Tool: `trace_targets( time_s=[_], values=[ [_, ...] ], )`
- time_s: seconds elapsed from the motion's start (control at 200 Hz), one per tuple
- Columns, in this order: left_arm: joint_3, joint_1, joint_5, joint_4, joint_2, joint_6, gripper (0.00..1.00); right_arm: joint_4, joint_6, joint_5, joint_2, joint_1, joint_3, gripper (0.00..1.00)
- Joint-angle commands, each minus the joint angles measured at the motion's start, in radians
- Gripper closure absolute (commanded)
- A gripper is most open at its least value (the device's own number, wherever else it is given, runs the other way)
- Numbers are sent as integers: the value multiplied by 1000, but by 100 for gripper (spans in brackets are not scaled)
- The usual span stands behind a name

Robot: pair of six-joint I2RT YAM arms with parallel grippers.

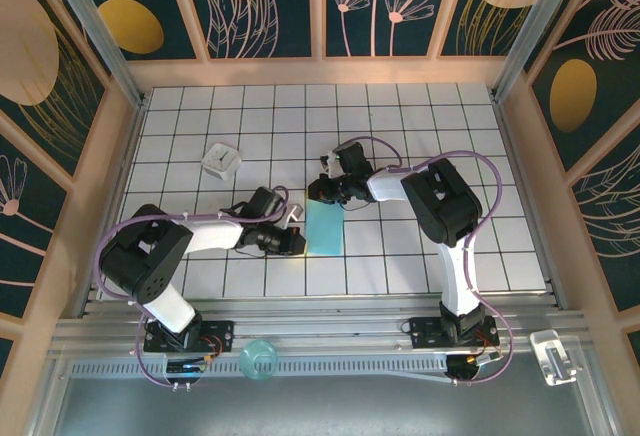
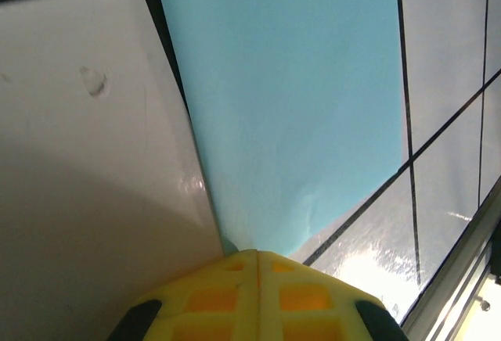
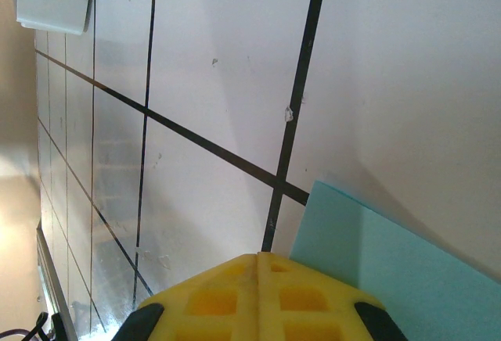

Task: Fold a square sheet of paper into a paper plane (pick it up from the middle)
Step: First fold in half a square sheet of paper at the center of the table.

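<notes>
Sheet of paper [image 1: 325, 230]: folded light-blue oblong, frame centre; long axis top-to-bottom, no pointed end.
Left gripper [image 1: 298, 242]: fingers together, at sheet's lower-left edge.
Right gripper [image 1: 314, 193]: fingers together, at sheet's upper-left corner.

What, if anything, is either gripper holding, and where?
Cannot tell: left gripper meets the blue paper at its left edge, right gripper at its far corner.
</notes>
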Motion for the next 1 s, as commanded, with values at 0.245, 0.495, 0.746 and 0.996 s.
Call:
trace_targets(
  time_s=[0.245, 0.495, 0.746, 0.996],
  values=[
    [19, -3, 63, -206, -150, 43, 100, -145, -47, 109, 52, -8, -37, 100],
    [-33, 87, -37, 75, -262, -184, 76, -112, -133, -68, -66, -9, -21, 98],
    [-34, 16, -45, 138, -156, -234, 66, -193, -162, 15, -384, -78, -269, 82],
    [-3, -3, -86, 126, -86, -180, 65, -235, -27, 169, -615, -13, -502, 72]
  ],
)
